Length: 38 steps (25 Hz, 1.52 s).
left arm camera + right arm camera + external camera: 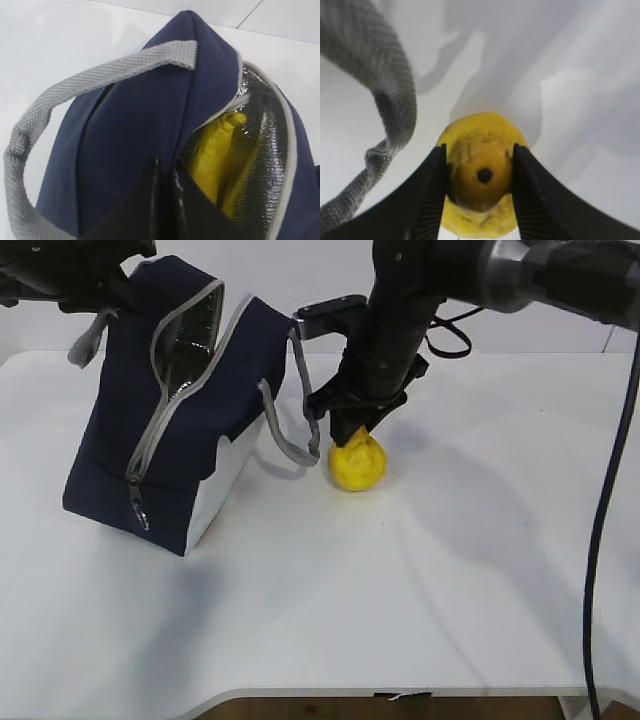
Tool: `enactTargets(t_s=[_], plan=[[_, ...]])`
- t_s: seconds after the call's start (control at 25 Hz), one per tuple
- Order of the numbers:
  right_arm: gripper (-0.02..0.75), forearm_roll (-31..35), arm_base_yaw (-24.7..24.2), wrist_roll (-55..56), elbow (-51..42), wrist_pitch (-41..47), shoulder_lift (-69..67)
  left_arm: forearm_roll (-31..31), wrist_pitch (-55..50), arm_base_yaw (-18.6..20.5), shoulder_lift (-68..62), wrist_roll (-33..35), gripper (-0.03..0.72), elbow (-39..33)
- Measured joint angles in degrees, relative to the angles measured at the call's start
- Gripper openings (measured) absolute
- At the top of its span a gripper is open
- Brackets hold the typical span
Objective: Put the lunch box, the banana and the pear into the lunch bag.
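Note:
The navy lunch bag (150, 430) stands tilted at the left with its zipper open and silver lining showing. My left gripper (118, 295) is shut on the fabric of its top edge (135, 125) and holds it up; the jaws meet on the cloth (165, 170). The banana (215, 155) lies inside the bag. The yellow pear (358, 465) is being lifted upright off the white table just right of the bag. My right gripper (355, 422) lifts it, and its fingers press both sides of the pear's neck (480, 145). The lunch box is hidden.
A grey strap handle (285, 435) hangs from the bag close to the left of the pear, and also shows in the right wrist view (390, 90). The zipper's metal pull (140, 510) hangs at the bag's front. White table (420, 600) extends in front and to the right.

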<state>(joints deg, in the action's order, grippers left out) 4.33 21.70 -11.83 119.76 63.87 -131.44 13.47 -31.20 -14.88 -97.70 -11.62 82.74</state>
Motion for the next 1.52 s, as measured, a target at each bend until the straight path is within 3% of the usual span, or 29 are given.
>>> enactTargets(t_s=[0.24,0.56,0.72,1.08,1.52], plan=[[0.315,-2.85,0.0,0.0,8.16,6.25,0.0,0.0,0.0,0.0,0.0,0.0,-0.004,0.0],[0.315,-2.95,0.0,-0.51,8.88,7.63,9.39,0.5,0.0,0.0,0.0,0.0,-0.004,0.0],[0.315,2.26,0.0,-1.7,9.66,7.34,13.04,1.19,0.0,0.0,0.0,0.0,-0.004,0.0],[0.315,21.29,0.33,-9.48,10.97,0.1,13.84,3.99,0.0,0.0,0.0,0.0,-0.004,0.0],[0.315,26.97,2.28,-14.6,11.05,-6.39,9.1,7.49,0.12,0.0,0.0,0.0,-0.004,0.0]])
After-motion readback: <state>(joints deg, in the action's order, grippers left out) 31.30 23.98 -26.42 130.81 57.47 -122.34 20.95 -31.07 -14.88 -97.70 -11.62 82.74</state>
